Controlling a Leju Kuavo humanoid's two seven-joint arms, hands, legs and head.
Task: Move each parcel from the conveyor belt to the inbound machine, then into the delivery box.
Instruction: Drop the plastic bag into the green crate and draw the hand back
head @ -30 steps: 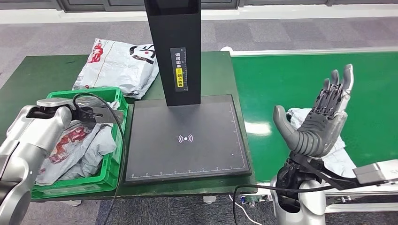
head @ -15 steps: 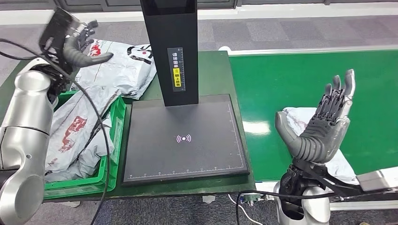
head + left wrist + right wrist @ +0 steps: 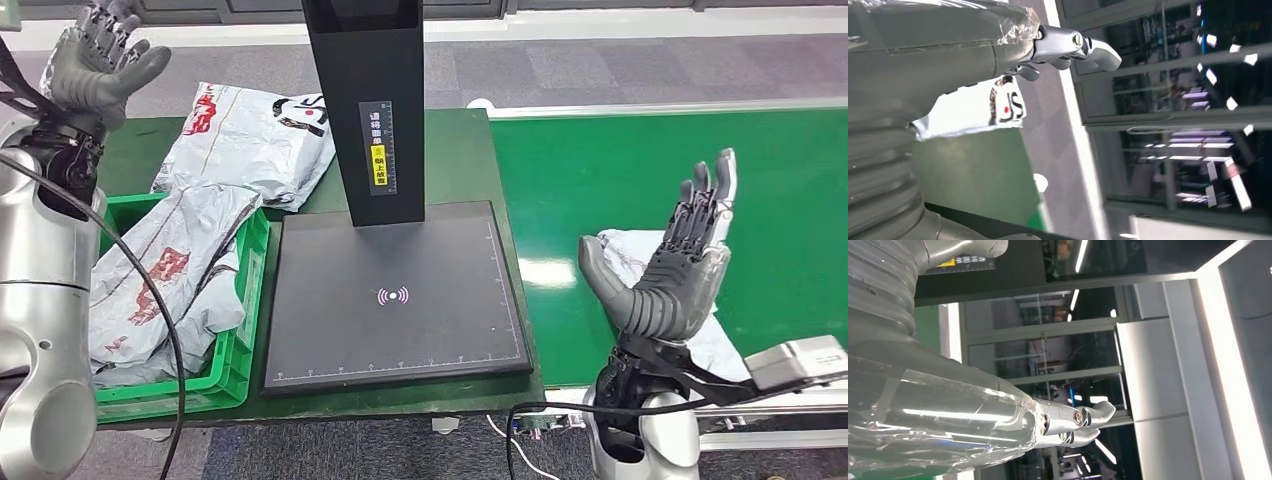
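so right hand [image 3: 668, 270] is raised lower right w/ fingers spread, holding nothing; left hand [image 3: 95, 65] up at upper left, also spread & empty. one parcel [image 3: 640, 262] lies on the conveyor belt [image 3: 620, 170] just behind the right hand. inbound machine [image 3: 400, 290] plate is bare at centre. delivery box [image 3: 240, 330] at lower left already has parcels, so partly done; belt parcel left.

My right hand [image 3: 948, 405]: grey ribbed cover, tape-wrapped finger ending in a bare metal tip [image 3: 1088, 422], holding nothing. Beside my thumb: black column [image 3: 1073, 260] bearing a yellow label [image 3: 960, 262]. Near my ribbed cover: green strip. Beyond my fingertip: glass-fronted rooms, white wall panels [image 3: 1158, 365].
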